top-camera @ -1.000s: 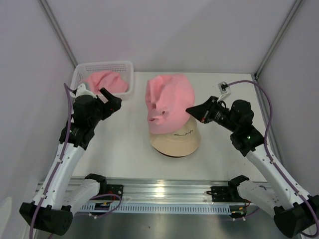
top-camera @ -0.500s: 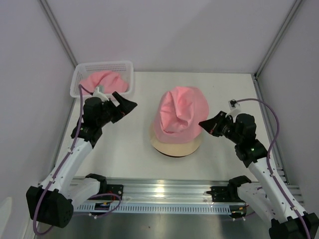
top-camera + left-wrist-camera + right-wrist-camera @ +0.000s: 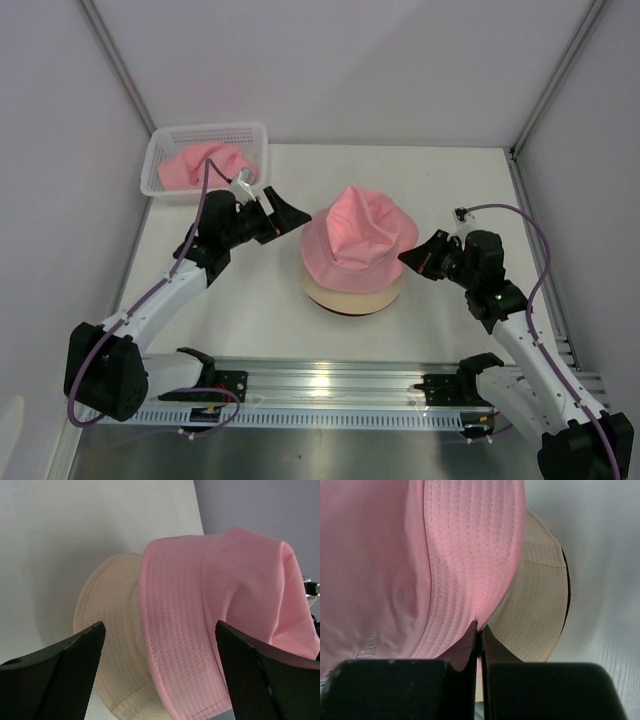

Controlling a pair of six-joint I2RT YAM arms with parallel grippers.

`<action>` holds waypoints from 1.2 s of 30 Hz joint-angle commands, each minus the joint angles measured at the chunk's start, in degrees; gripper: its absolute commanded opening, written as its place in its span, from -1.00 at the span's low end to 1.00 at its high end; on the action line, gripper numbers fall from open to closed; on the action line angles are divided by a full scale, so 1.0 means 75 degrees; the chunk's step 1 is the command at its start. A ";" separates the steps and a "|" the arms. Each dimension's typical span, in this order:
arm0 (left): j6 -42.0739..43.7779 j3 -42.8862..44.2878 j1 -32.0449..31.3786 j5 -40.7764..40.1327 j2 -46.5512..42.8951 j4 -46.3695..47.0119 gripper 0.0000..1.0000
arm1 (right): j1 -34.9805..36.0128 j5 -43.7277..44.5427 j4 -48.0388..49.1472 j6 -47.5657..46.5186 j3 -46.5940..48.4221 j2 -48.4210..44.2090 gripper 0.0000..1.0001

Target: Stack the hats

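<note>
The white table (image 3: 240, 290) bears the beige hat (image 3: 352, 300), perforated cloth with a round, floppy brim. The pink hat (image 3: 358, 238), crumpled twill with stitched brim rows, sits on top of it. Just left of the beige hat, the left gripper (image 3: 290, 215) stands spread wide, grasping nothing. At its right, the right gripper (image 3: 410, 258) is clamped on the pink brim.

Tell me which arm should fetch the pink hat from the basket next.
Left, likely: the left gripper is open and empty, the basket on its side; the right gripper is shut on the stacked pink hat.
</note>
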 commanded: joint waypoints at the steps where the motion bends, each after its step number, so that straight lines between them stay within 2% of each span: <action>1: -0.0481 -0.0024 -0.0065 0.0065 0.0125 0.0176 0.86 | -0.0040 -0.0060 0.0389 -0.0042 -0.0033 0.0148 -1.00; 4: -0.1242 -0.0504 -0.0077 0.0403 0.0195 0.0677 0.86 | -0.0029 -0.0060 0.0459 -0.0065 -0.0056 0.0253 -1.00; 6: -0.1838 -0.0937 -0.0147 0.0627 0.0195 0.1626 0.79 | -0.0029 -0.0048 0.0459 -0.0100 -0.0056 0.0312 -1.00; 9: -0.2053 -0.0986 -0.0322 0.0605 0.0207 0.1887 0.75 | -0.0029 -0.0037 0.0471 -0.0112 -0.0068 0.0324 -1.00; 12: -0.2216 -0.0915 -0.0358 0.0639 0.0335 0.2050 0.63 | -0.0029 0.0022 0.0424 -0.0147 -0.0068 0.0301 -1.00; 13: -0.2275 -0.0915 -0.0358 0.0651 0.0394 0.2109 0.51 | -0.0029 0.0033 0.0424 -0.0147 -0.0068 0.0300 -1.00; 14: -0.2299 -0.0927 -0.0358 0.0709 0.0453 0.2191 0.28 | -0.0029 0.0034 0.0424 -0.0147 -0.0068 0.0300 -1.00; 15: -0.2380 -0.0915 -0.0358 0.0710 0.0488 0.2192 0.12 | -0.0029 0.0045 0.0412 -0.0147 -0.0068 0.0300 -1.00; 16: -0.2393 -0.0927 -0.0358 0.0686 0.0570 0.2168 -0.21 | -0.0029 0.0057 0.0412 -0.0171 -0.0068 0.0289 -1.00; 18: -0.2393 -0.0927 -0.0358 0.0651 0.0629 0.2133 -0.48 | -0.0029 0.0069 0.0377 -0.0183 -0.0068 0.0289 -1.00; 19: -0.2404 -0.0915 -0.0358 0.0639 0.0629 0.2087 -0.77 | -0.0029 0.0092 0.0366 -0.0194 -0.0056 0.0289 -1.00; 20: -0.2381 -0.0915 -0.0358 0.0523 0.0594 0.2028 -0.97 | -0.0029 0.0139 0.0319 -0.0206 -0.0045 0.0289 -1.00; 22: -0.2276 -0.0915 -0.0358 0.0219 0.0466 0.1609 -0.99 | -0.0029 0.0209 0.0249 -0.0206 0.0014 0.0277 -1.00; 25: -0.1843 -0.0775 -0.0428 -0.0904 -0.0201 0.0660 -0.98 | -0.0028 0.0454 -0.0230 -0.0171 0.0271 0.0195 -1.00; 26: -0.1680 -0.0659 -0.0452 -0.1256 -0.0609 -0.0179 -0.99 | -0.0029 0.0525 -0.0360 -0.0101 0.0365 0.0102 -1.00; 27: -0.1643 -0.0518 -0.0510 -0.1897 -0.0810 -0.0651 -0.99 | -0.0040 0.0607 -0.0477 -0.0031 0.0540 0.0055 -1.00; 30: -0.1678 -0.0225 -0.0744 -0.2826 -0.1386 -0.2023 -0.99 | -0.0040 0.0667 -0.0654 0.0378 0.0612 -0.0156 -1.00; 31: -0.1724 -0.0096 -0.0803 -0.3549 -0.1421 -0.2387 -0.99 | -0.0040 0.0643 -0.0503 0.0473 0.0542 -0.0191 -1.00; 33: -0.1853 -0.0071 -0.0827 -0.3825 -0.1247 -0.2964 -0.99 | -0.0040 0.0678 -0.0397 0.0683 0.0355 -0.0262 -1.00; 36: -0.1854 -0.0177 -0.0827 -0.3616 -0.0686 -0.2779 -0.99 | -0.0029 0.0702 -0.0314 0.0790 -0.0067 -0.0088 -1.00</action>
